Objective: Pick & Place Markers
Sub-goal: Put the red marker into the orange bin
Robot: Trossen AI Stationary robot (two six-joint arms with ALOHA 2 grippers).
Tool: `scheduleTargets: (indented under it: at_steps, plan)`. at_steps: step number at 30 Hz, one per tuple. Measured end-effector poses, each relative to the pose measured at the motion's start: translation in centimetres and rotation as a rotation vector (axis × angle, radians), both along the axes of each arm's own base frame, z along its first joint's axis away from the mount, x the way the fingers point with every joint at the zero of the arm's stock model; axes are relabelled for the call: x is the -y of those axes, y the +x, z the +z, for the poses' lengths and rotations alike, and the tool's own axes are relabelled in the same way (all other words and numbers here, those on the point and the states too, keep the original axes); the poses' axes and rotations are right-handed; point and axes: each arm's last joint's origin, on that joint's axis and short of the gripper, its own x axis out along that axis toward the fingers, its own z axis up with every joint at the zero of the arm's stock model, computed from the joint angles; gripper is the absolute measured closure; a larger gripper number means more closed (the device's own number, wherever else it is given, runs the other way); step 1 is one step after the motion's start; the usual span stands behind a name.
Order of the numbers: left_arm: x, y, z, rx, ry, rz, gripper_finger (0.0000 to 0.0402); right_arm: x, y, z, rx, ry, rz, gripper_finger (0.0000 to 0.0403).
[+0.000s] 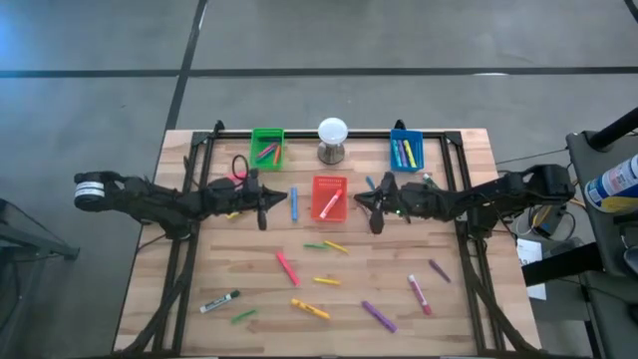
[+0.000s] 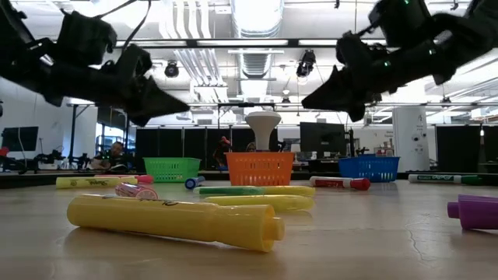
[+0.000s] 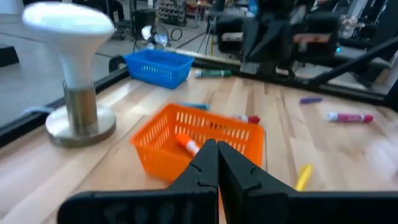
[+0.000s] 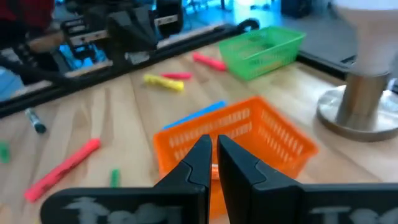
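Several markers lie flat on the wooden table: a pink one (image 1: 287,266), yellow ones (image 1: 326,281), a purple one (image 1: 379,316), a white-and-black one (image 1: 219,301), and a blue one (image 1: 294,204) beside the red bin (image 1: 329,197). The green bin (image 1: 267,148) and blue bin each hold some markers, and the red bin holds one. My left gripper (image 1: 261,206) hovers just left of the red bin, fingers shut (image 3: 217,158), holding nothing. My right gripper (image 1: 374,209) hovers just right of that bin, shut (image 4: 213,155) and holding nothing. Both point at the bin from above the table (image 2: 183,101) (image 2: 307,101).
A white ball on a grey stand (image 1: 332,140) stands between the green and blue bins at the far edge. Black frame rails (image 1: 189,249) run along the table's left and right sides. The near half of the table carries the scattered markers, with bare wood between them.
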Motion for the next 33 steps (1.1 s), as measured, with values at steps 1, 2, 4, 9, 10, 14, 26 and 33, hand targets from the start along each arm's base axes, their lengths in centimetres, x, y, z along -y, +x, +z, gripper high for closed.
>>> scheduleTargets:
  at_steps: [1,2,4,9,10,14,26,33]
  plan:
    - [0.0,-0.2,-0.3,-0.01,-0.001,0.0,0.0401,-0.5,0.3,0.2,-0.037,0.004,-0.005,0.038]
    - [0.1,-0.4,-0.5,-0.018,-0.002,0.0,0.0401,-1.0,0.6,0.4,-0.079,0.007,-0.011,0.038]
    - [0.1,-0.6,-0.9,-0.029,-0.003,0.0,0.0401,-2.1,1.2,0.8,-0.176,0.01,-0.028,0.038]
    - [0.2,-0.8,-1.1,-0.037,-0.003,-0.001,0.0401,-5.1,1.9,1.5,-0.369,0.049,-0.084,0.0378]
    - [0.2,-0.8,-1.1,-0.037,-0.003,-0.001,0.0401,-5.6,1.9,1.7,-0.394,0.066,-0.094,0.0376]
    - [0.2,-0.8,-1.1,-0.035,-0.004,-0.001,0.0401,-7.2,1.8,1.4,-0.499,0.123,-0.133,0.0354]
    - [0.2,-0.8,-1.1,-0.039,-0.008,-0.001,0.0402,-8.7,2.1,-0.9,-0.59,0.167,-0.189,0.0253]
    - [0.2,-0.8,-1.1,-0.039,-0.01,-0.003,0.0402,-7.4,2.1,-2.6,-0.668,0.154,-0.301,0.023]
